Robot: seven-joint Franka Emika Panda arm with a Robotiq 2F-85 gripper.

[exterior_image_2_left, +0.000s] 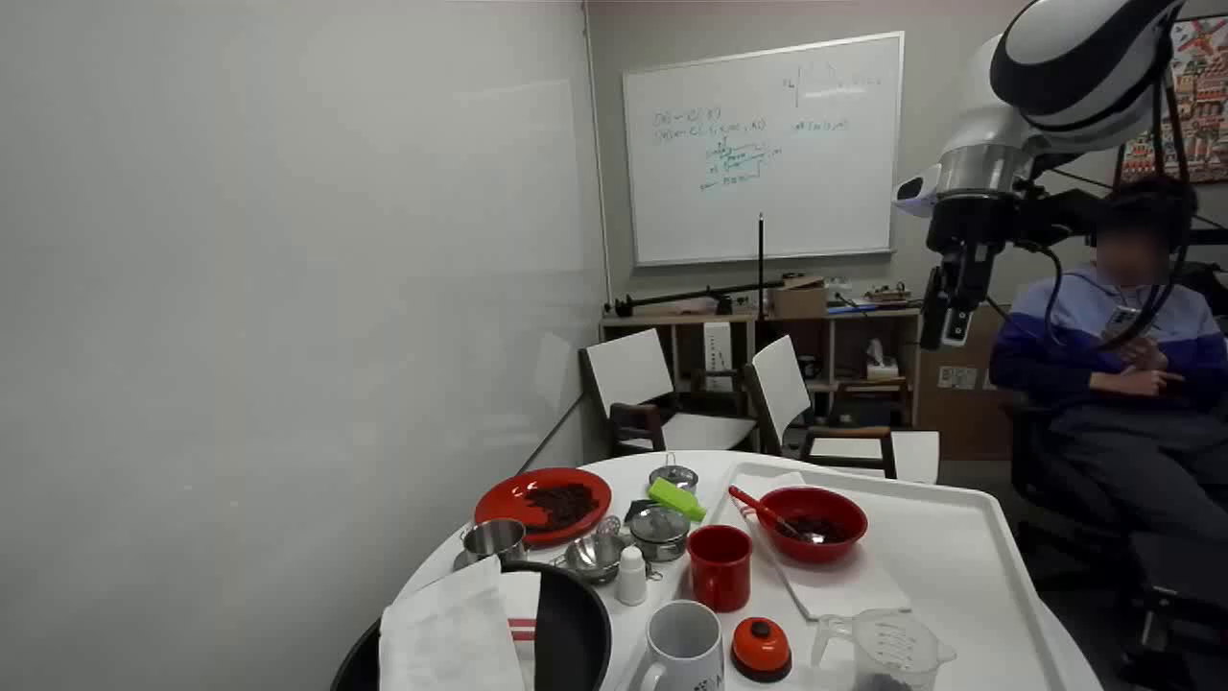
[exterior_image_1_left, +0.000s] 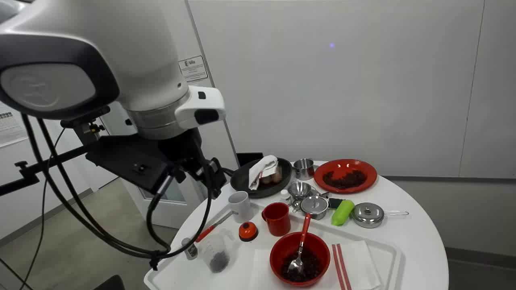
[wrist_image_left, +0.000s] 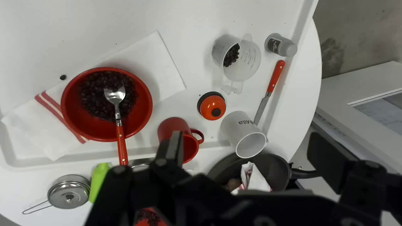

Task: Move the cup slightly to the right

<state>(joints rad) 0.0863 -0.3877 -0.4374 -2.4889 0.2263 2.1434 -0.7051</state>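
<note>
Red cup [exterior_image_1_left: 278,224] or white cup [exterior_image_1_left: 242,212]: the order does not say which. Both stand upright on the tray [exterior_image_2_left: 959,547], near each other. I judge the approach to be the step in hand: the claw [wrist_image_left: 247,146] is spread wide, holding nothing, high and well apart from both. Next move: settle which, descend, grasp, shift slightly right without striking the orange dome [wrist_image_left: 211,108]. Surface: white table [exterior_image_1_left: 419,233], bearing tray, pan [exterior_image_1_left: 238,183] and plate [exterior_image_1_left: 323,177]. Room: seated person [exterior_image_2_left: 1065,341] and whiteboard [exterior_image_2_left: 825,182], in an exterior view.

Lab or office, scribbled whiteboard [exterior_image_2_left: 763,158], chairs [exterior_image_2_left: 628,369], robot arm [exterior_image_1_left: 141,52]
</note>
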